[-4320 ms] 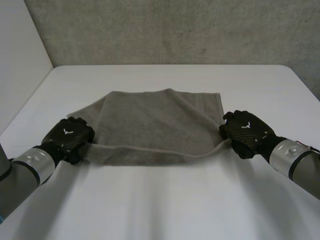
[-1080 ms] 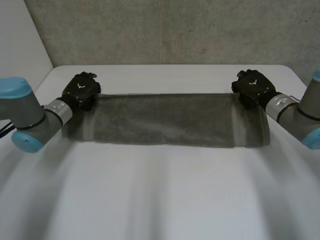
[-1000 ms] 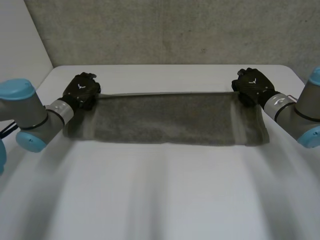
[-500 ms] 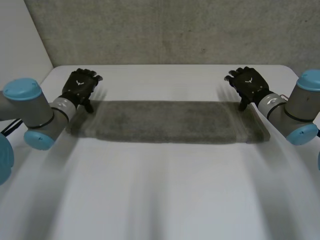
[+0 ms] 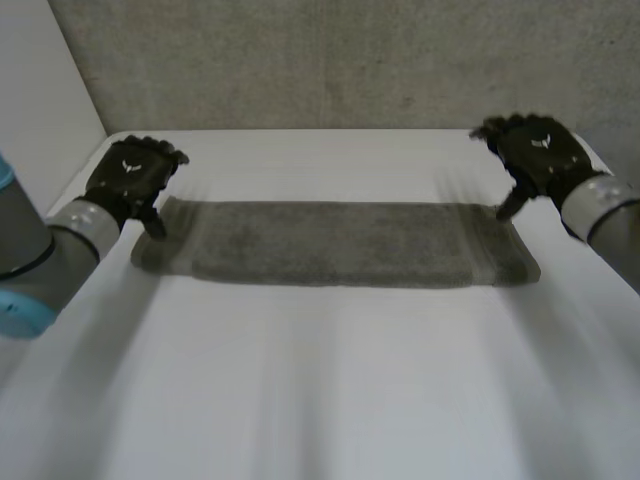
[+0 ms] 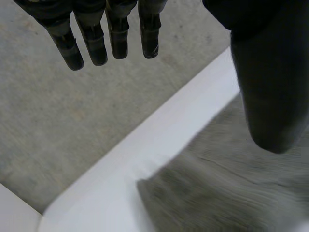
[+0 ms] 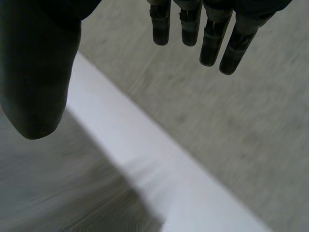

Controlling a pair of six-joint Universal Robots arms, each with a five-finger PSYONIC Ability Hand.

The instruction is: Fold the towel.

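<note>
A grey towel (image 5: pixel 335 243) lies flat on the white table (image 5: pixel 320 380) as a long folded strip. My left hand (image 5: pixel 130 177) hovers just off the strip's left end, fingers straight and spread, holding nothing. In the left wrist view its fingers (image 6: pixel 108 36) and thumb stand apart above the towel's corner (image 6: pixel 212 188). My right hand (image 5: pixel 535 155) hangs above the strip's right end, open and empty as well. The right wrist view has its fingers (image 7: pixel 203 34) straight over the table's far edge, with the towel (image 7: pixel 58 193) under the thumb.
A grey concrete wall (image 5: pixel 330 60) rises behind the table's far edge. A pale wall (image 5: pixel 35 110) stands at the left. The near half of the table is bare white surface.
Both hands carried the towel's near edge over to the far edge, let go and opened. They have since lifted and moved outward, away from the folded strip's ends.
</note>
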